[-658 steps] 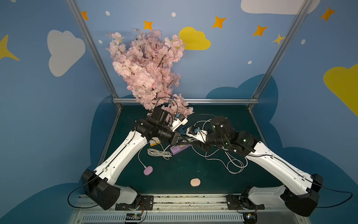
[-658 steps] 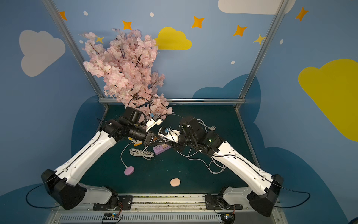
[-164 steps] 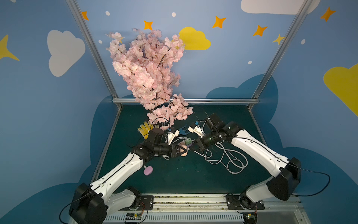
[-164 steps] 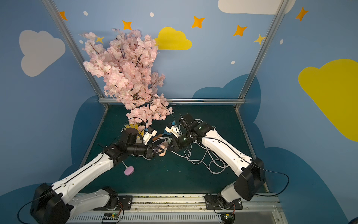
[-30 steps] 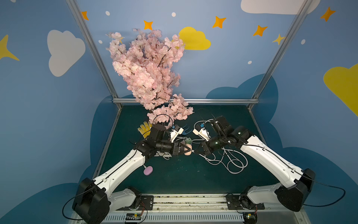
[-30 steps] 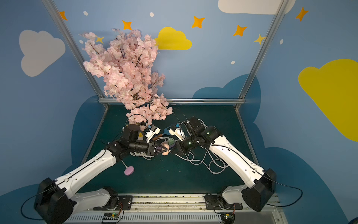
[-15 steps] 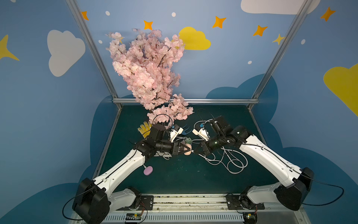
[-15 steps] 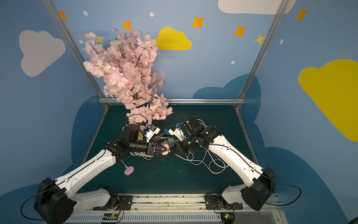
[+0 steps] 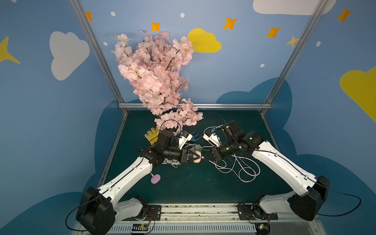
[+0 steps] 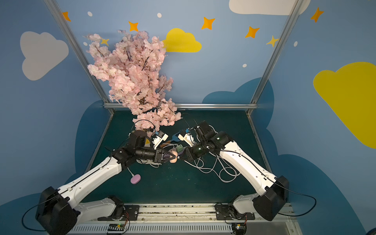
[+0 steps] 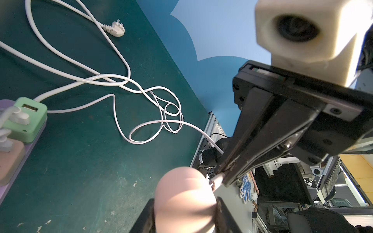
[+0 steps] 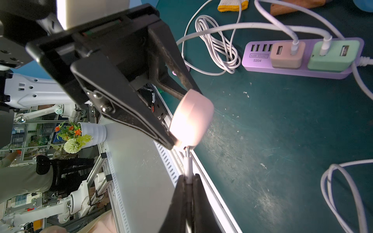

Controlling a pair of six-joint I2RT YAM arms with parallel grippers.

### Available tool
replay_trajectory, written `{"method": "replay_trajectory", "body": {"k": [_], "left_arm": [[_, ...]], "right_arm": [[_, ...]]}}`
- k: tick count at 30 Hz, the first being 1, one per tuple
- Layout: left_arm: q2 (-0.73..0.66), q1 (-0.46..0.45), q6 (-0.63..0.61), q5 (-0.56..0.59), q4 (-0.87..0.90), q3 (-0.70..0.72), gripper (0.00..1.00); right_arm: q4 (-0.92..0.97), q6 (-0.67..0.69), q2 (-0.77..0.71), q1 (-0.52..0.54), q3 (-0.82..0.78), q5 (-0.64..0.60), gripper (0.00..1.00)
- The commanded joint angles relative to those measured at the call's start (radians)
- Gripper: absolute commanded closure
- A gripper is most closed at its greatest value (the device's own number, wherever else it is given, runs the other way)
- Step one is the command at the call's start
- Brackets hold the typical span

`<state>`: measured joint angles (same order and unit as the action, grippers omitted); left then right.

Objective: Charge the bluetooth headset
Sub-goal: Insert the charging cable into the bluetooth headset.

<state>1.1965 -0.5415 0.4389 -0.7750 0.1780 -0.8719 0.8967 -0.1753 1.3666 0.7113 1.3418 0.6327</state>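
Bimanual plugging pose. The left gripper point(image 9: 195, 158) is holding a peach-pink rounded plastic headset case point(image 9: 197, 161) clamped between its fingers, over the middle of the dark green worktop point(image 9: 193, 189) and close to a lilac power strip point(image 12: 256, 58). The right gripper point(image 12: 187, 179) is facing it, its fingers pinching closed on a white charging-cable plug point(image 12: 188, 164). The plug's metal tip is touching the case's edge; whether it is seated cannot be told. A pink adapter point(image 12: 286, 57) and a green adapter point(image 12: 333, 57) are sitting in the strip, each carrying a white lead. Loose white cable loops point(image 9: 242, 173) are lying beside the right arm, and a lilac oval case point(image 9: 155, 179) is resting near the left arm
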Motion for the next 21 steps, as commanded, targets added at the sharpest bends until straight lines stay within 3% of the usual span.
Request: {"method": "replay_trajectory", "body": {"k": [1, 21], "left_arm": [[-0.015, -0.002, -0.003, -0.037, -0.008, -0.017, 0.97], [-0.03, 0.0, 0.001, -0.035, -0.012, -0.019, 0.97]], "right_arm": [[-0.027, 0.0, 0.002, -0.003, 0.013, 0.015, 1.0], [-0.036, -0.012, 0.018, 0.024, -0.021, -0.01, 1.0]]}}
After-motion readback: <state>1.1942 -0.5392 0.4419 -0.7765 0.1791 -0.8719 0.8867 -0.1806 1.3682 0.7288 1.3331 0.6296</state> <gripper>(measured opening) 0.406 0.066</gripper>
